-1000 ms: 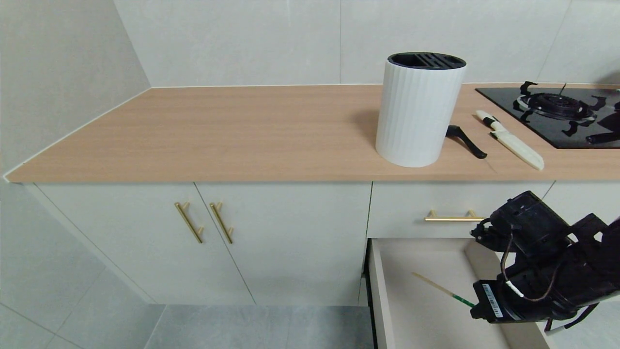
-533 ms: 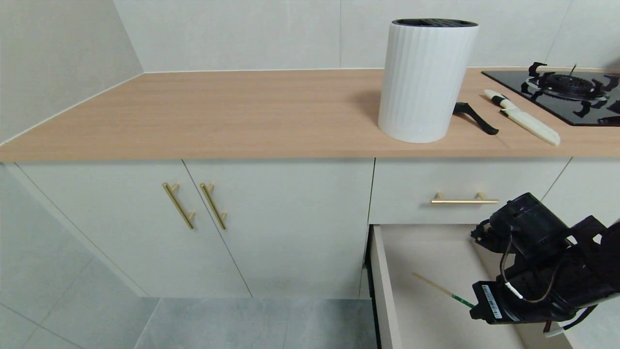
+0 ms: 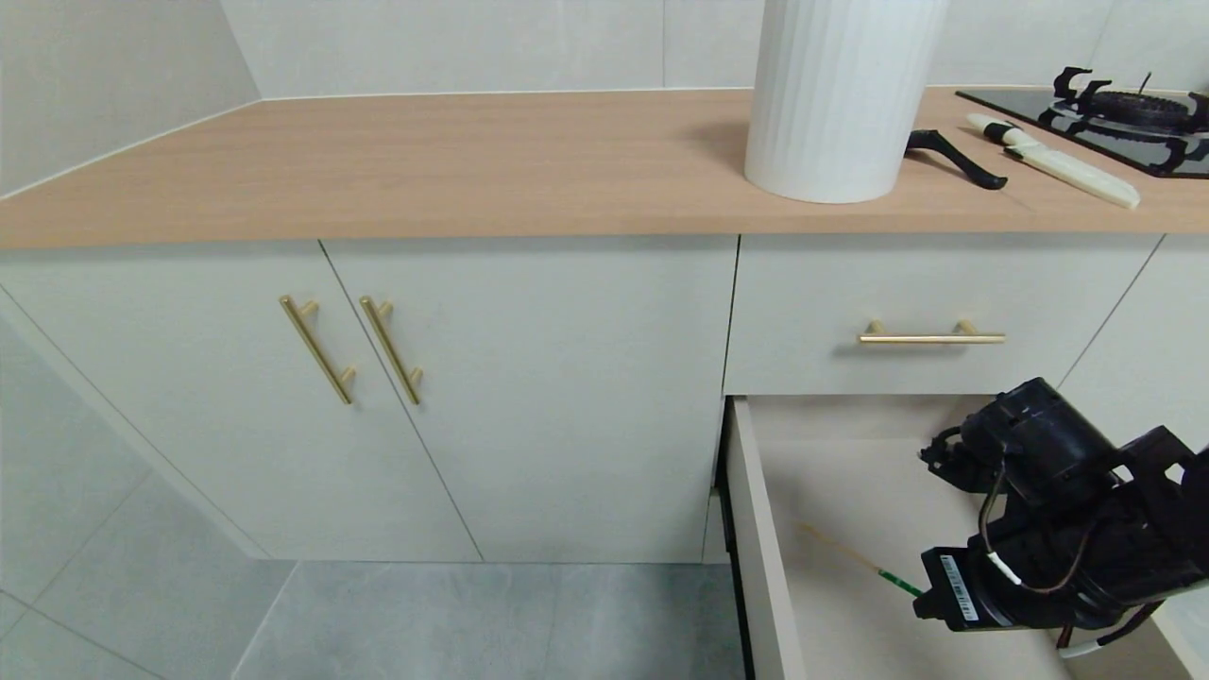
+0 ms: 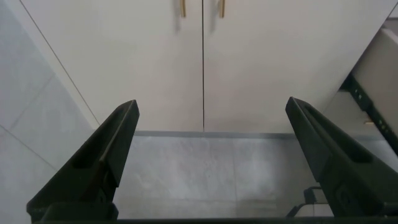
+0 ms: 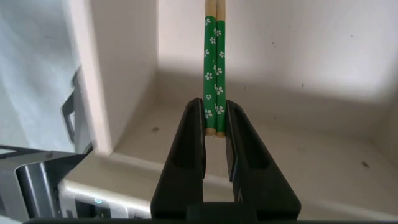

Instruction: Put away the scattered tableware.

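Note:
My right gripper (image 3: 930, 595) is shut on a pair of wooden chopsticks (image 3: 855, 559) with green flowered ends. It holds them inside the open lower drawer (image 3: 756, 529), slanting toward the drawer's back. In the right wrist view the fingers (image 5: 194, 134) clamp the green ends of the chopsticks (image 5: 214, 68) above the drawer floor (image 5: 298, 143). My left gripper (image 4: 211, 106) hangs open and holds nothing, low over the floor tiles in front of the cabinet doors (image 4: 203, 56).
On the wooden counter (image 3: 472, 161) stand a white ribbed knife block (image 3: 841, 94), a black-handled utensil (image 3: 954, 156) and a white knife (image 3: 1058, 170), beside a gas hob (image 3: 1124, 113). A shut drawer with a brass handle (image 3: 930, 336) is above the open one.
The head camera has moved down, so the counter sits higher in the picture. The right gripper, still shut on the chopsticks, now lies lower against the open drawer.

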